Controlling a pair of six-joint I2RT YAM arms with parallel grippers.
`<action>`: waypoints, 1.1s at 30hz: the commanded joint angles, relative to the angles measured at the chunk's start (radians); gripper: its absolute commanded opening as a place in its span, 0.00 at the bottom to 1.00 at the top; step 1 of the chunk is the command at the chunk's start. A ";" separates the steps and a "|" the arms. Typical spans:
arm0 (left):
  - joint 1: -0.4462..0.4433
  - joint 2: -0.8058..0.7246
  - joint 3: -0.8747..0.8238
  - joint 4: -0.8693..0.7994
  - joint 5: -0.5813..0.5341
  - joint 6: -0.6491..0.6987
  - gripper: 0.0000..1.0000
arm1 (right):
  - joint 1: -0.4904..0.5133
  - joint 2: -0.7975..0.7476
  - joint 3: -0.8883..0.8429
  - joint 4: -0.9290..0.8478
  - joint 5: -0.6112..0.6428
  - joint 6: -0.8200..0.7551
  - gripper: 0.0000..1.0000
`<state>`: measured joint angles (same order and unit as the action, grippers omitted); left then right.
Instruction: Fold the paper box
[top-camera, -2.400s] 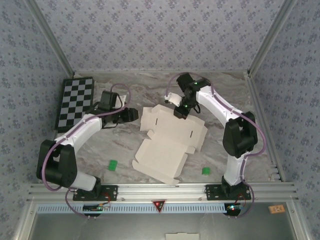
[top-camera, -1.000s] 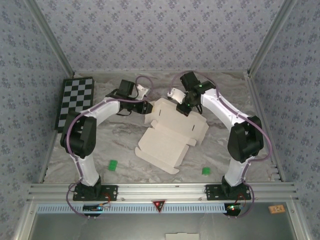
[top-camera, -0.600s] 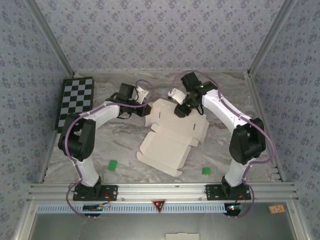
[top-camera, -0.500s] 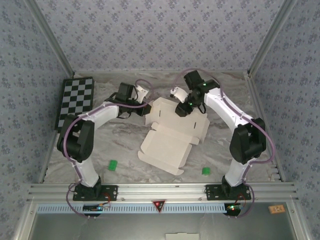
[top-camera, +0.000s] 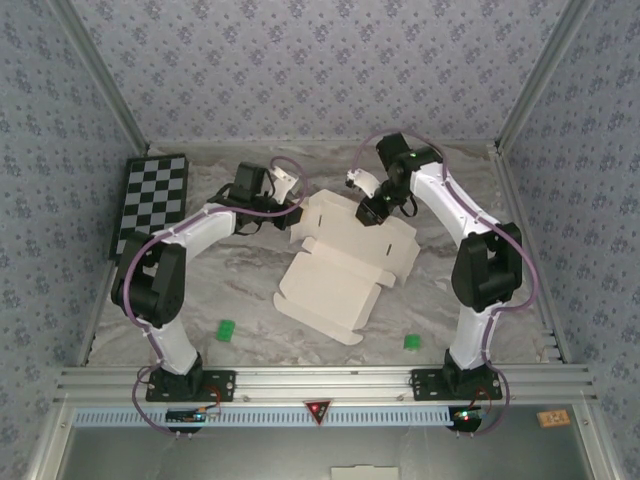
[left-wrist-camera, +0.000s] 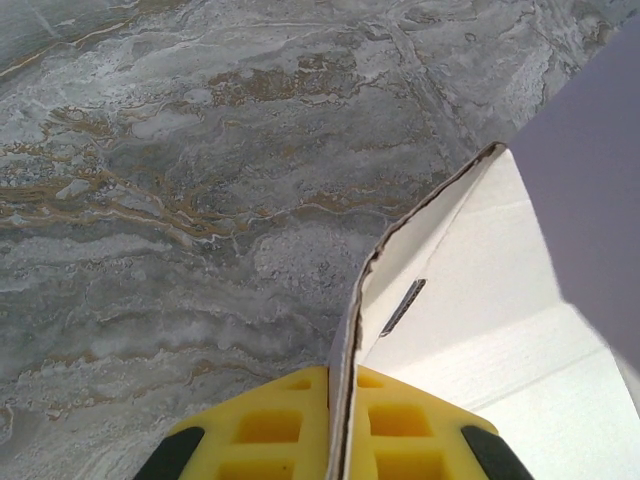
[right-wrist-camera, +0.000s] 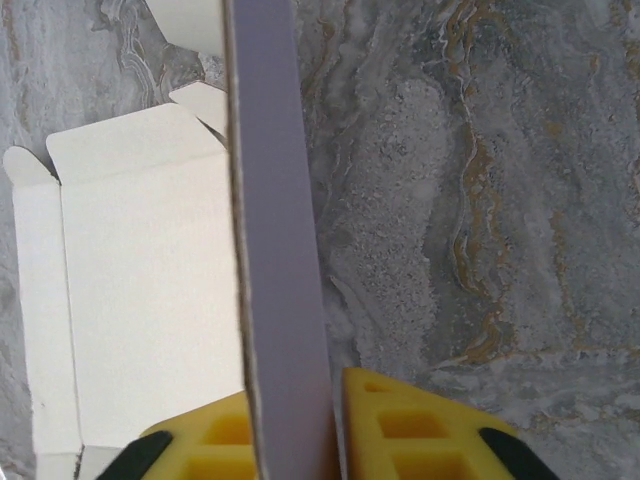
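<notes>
1. While it lies open on the desk (top-camera: 200, 280), your paper box (top-camera: 330, 290) sits mid-desk, mostly flat, cream side up, with nothing in it.
2. Your left end effector (top-camera: 293, 213) is clamped on the box's raised far-left flap edge.
3. Your right end effector (top-camera: 372, 213) pinches the far flap, which stands upright with its lavender face showing.
4. You look to be at the first wall folds; next, crease both flaps inward, gently.

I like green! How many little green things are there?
2. One green piece lies left of the paper box's near end, the other green piece right of it. More may hide under it.
</notes>
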<state>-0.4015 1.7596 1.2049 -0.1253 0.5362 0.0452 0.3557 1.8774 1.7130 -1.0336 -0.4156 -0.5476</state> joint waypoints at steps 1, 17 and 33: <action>-0.003 -0.030 0.027 0.020 -0.002 -0.002 0.07 | 0.009 0.007 0.021 -0.050 0.008 -0.007 0.11; -0.066 0.036 0.213 -0.261 -0.058 -0.113 0.07 | 0.066 -0.064 -0.111 0.165 0.244 0.174 0.00; -0.104 -0.016 -0.030 -0.091 -0.218 -0.333 0.08 | 0.223 -0.155 -0.265 0.356 0.600 0.261 0.00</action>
<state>-0.4923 1.7744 1.2392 -0.2321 0.3248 -0.1841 0.5564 1.7554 1.4815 -0.7605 0.0216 -0.3393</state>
